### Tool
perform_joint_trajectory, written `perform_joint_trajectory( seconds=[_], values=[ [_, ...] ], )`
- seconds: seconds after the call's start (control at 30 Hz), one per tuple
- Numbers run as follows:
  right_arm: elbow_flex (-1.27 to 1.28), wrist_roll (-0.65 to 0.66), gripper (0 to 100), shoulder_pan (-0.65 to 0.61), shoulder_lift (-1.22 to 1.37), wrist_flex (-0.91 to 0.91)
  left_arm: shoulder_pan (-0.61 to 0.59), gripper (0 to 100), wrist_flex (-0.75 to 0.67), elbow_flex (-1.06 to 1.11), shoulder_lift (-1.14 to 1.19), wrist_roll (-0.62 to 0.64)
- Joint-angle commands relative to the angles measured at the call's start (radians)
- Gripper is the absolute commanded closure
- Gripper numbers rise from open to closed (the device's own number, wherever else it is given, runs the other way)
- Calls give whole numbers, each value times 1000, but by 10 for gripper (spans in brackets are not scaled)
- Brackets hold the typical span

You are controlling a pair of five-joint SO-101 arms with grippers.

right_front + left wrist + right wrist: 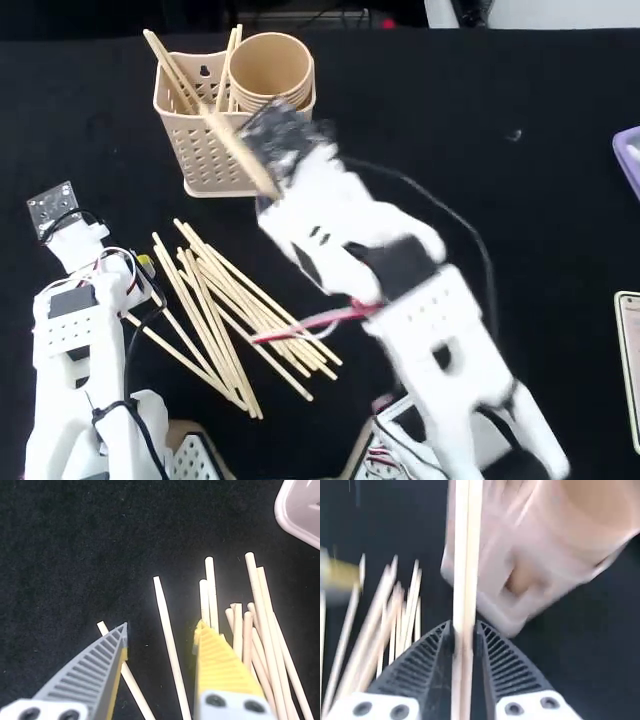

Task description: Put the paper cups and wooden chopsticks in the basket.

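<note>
Wooden chopsticks (465, 555) pinched tight in right gripper (465, 632) fingers, just beside basket (200, 160). Inside already: paper cups (270, 65), a few sticks. Left gripper (160, 632) fingers spread above loose pile (230, 310) on tabletop (520, 200); most sticks remain.

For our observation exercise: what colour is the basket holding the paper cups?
The basket is cream-beige, perforated; clearest in the high view.

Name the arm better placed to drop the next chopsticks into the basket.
Right. The right end effector is shut on two chopsticks right by the basket; the left end effector hangs open over the loose pile, gripping nothing.
</note>
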Motion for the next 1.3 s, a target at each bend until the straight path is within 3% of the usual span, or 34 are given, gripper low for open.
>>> perform_joint_trajectory(
  seconds=[0.0,0.23,0.37,0.73,0.97,1.03,1.17,1.27],
  values=[
    [-25,-129,987,-11,-47,-304,1,784,-9,-16,-26,-6],
    [8,-161,987,-41,107,-850,1,784,-11,-15,-26,-6],
    [-93,-161,987,-61,255,-1016,1,784,-11,-13,-26,-6],
    [-538,-161,988,-60,722,-1017,-2,784,-11,-12,-26,-8],
    [-573,-161,985,-58,888,-1007,-1,784,-12,-12,-26,-8],
    [-584,-164,948,-60,908,-961,1,784,-12,-12,-26,-8],
    [-596,-166,777,-66,888,-810,1,784,-14,-12,-26,-8],
    [-633,-166,790,-64,858,-687,1,784,-14,-12,-26,-8]
  ],
)
